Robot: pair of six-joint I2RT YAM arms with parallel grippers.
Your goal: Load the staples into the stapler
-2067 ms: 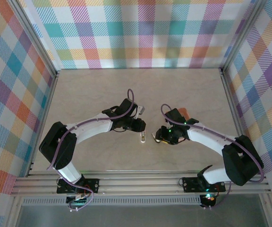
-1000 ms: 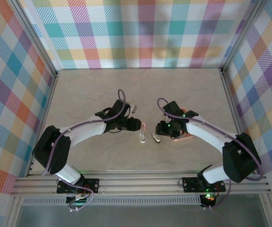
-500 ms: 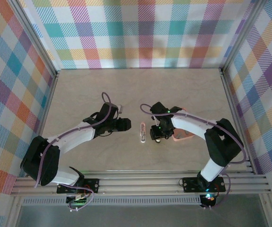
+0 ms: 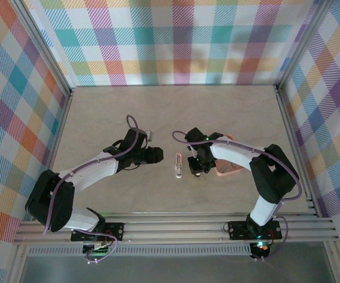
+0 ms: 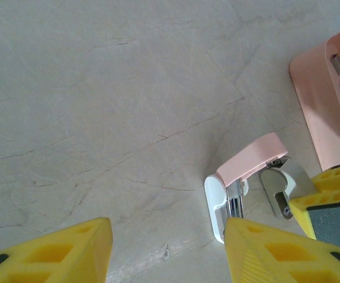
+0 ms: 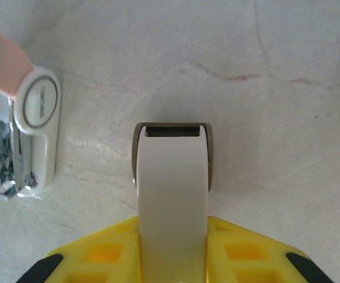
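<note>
The small pink plastic stapler [image 5: 249, 159] with a whitish base lies hinged open on the pale, marble-veined bench [image 5: 99, 88], its metal channel exposed. It sits just ahead of the left end effector [image 5: 167, 236], off toward that end effector's right finger. The yellow fingers there are spread wide with nothing between them.

The right end effector [image 6: 173, 227] is pinching a grey-white oblong piece [image 6: 172, 171] with a grey metal rim. The piece is just to the right of the stapler, near it but apart. Whether the piece rests on the bench or hangs just above it, I cannot tell.

The short grey metal staples [image 5: 339, 62] lie in a salmon-orange rectangular plastic tray [image 5: 317, 100], on the side of the right end effector away from the stapler.

By my reading this is the preparing step. The stapler is opened and the loose piece, perhaps its slide or pusher, is in hand, but no strip has been fetched. Whether any strip already sits in the channel is too small to tell.

The next move calls for parking that piece and taking one strip from the tray in a fine pinch. The strip must then be lined up lengthwise with the channel. The stapler looks light and likely to skid, so the left end effector would do well to steady its base.
</note>
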